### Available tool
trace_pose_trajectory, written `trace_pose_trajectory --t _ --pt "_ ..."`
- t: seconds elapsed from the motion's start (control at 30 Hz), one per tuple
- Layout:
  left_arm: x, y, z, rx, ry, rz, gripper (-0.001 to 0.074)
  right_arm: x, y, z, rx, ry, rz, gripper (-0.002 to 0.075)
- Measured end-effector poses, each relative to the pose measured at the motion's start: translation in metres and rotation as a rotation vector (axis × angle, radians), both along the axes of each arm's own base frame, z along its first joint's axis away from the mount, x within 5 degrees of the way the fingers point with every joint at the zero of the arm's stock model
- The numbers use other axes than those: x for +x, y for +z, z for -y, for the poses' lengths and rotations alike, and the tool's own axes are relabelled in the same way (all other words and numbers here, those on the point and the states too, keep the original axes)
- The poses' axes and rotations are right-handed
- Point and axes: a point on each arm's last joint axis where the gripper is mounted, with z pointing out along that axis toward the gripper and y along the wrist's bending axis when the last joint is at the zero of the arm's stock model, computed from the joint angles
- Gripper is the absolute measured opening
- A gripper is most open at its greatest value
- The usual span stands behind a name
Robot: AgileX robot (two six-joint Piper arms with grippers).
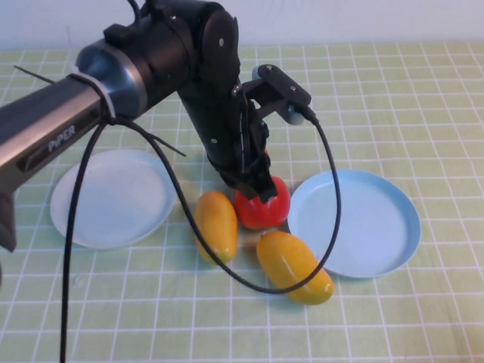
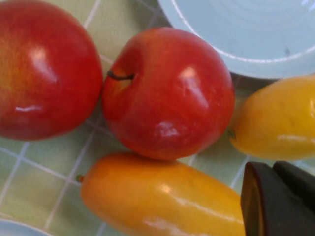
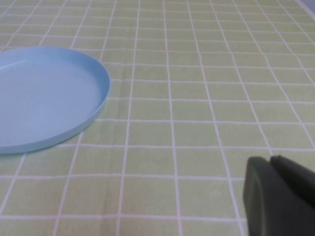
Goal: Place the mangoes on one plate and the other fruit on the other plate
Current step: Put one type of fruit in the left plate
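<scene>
The left end effector (image 1: 257, 185), fingers together, hovered just above a red apple (image 1: 264, 206), mangoes (image 1: 217, 224) just beside. The right end effector (image 3: 280, 196), shut, sat beside the light blue plate (image 3: 44, 98).

free: light blue plate (image 1: 378, 227), white plate (image 1: 113, 198) | blocked: mangoes (image 1: 217, 224) crowd apples (image 1: 263, 208) under left claw (image 1: 257, 189)

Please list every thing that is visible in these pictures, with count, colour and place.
mangoes: two, yellow-orange, on the cloth between the plates.
apples: two, red, side by side next to the mangoes.
white plate: one, robot's left, nothing on it.
light blue plate: one, robot's right, nothing on it.
tablecloth: one, green with white grid.
left gripper: one, black, above the apples, jaws shut.
right gripper: one, black, above the cloth beside the blue plate, jaws shut.
</scene>
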Motion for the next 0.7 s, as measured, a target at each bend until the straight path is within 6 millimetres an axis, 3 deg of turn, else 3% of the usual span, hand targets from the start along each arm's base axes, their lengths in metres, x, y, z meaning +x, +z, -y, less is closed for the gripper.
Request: trace_pose_trajectory --t 0.23,0.33,0.4,0.57,0.7 --pt "-0.007 0.004 -0.005 0.03 -0.262 0.069 0.0001 0.0 0.0 0.0 0.0 0.0 0.0 -0.0017" --pt "-0.006 0.002 -0.005 0.044 -0.292 0.079 0.0055 0.0 0.0 0.0 0.0 0.0 0.0 -0.0017" --pt "-0.004 0.001 -0.006 0.064 -0.298 0.089 0.0149 0.0 0.0 0.0 0.0 0.0 0.0 -0.0017" --pt "0.0 -0.007 -0.005 0.082 -0.305 0.102 0.0542 0.0 0.0 0.0 0.0 0.0 0.0 -0.0017" --pt "0.009 -0.022 0.001 0.084 -0.334 0.119 0.0643 0.0 0.0 0.0 0.0 0.0 0.0 -0.0017"
